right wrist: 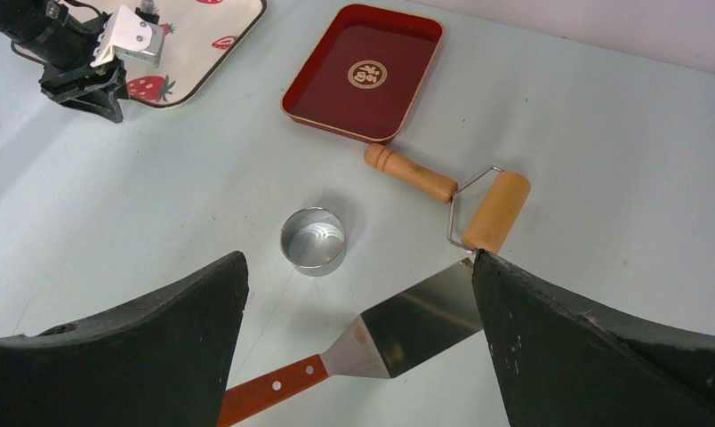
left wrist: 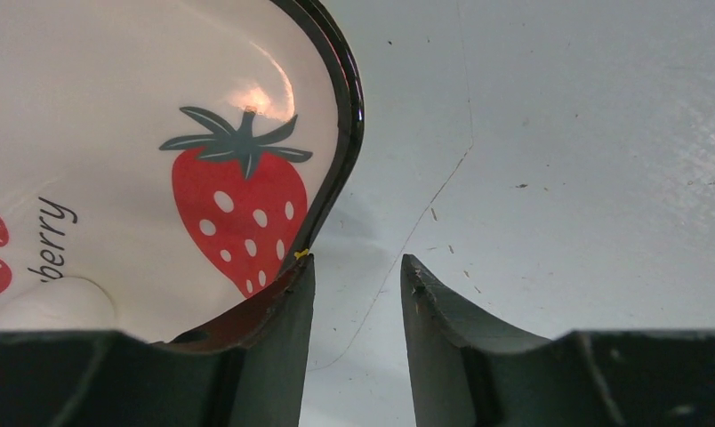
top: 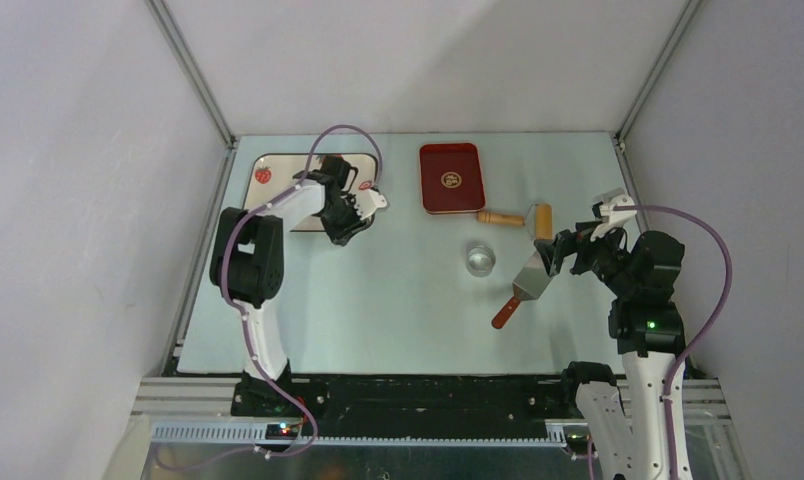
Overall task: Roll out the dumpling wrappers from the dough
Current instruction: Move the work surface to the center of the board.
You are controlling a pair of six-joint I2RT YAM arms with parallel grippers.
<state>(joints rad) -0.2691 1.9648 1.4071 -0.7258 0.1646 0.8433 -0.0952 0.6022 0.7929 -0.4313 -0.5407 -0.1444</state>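
Across the overhead view, the surface (top: 378,310) shows no dumpling wrappers at all. The left claw (top: 346,232) hangs at the near edge of the strawberry tray (top: 283,175) in the upper left. The rolling pin (top: 518,217) lies loose just below the red tray (top: 451,178), right of centre. The metal cup (top: 480,258) and the spatula (top: 523,285) sit near it, with the right claw (top: 556,255) beside the spatula blade.

From the left wrist view, the left claw (left wrist: 354,267) is partly open with only bare surface in its gap, so it holds nothing. One finger overlaps the rim of the strawberry tray (left wrist: 114,107). A pale lump at the lower left of the frame, on that tray, looks like the dough (left wrist: 56,304), unflattened.

Seen from the right wrist, the right claw (right wrist: 358,258) is spread wide and empty. Its fingers frame the metal cup (right wrist: 313,238) and the spatula (right wrist: 407,325), and the rolling pin (right wrist: 425,181) lies beyond them.

Judged from this, rolling has not begun: the dough must be brought out, flattened and shaped.
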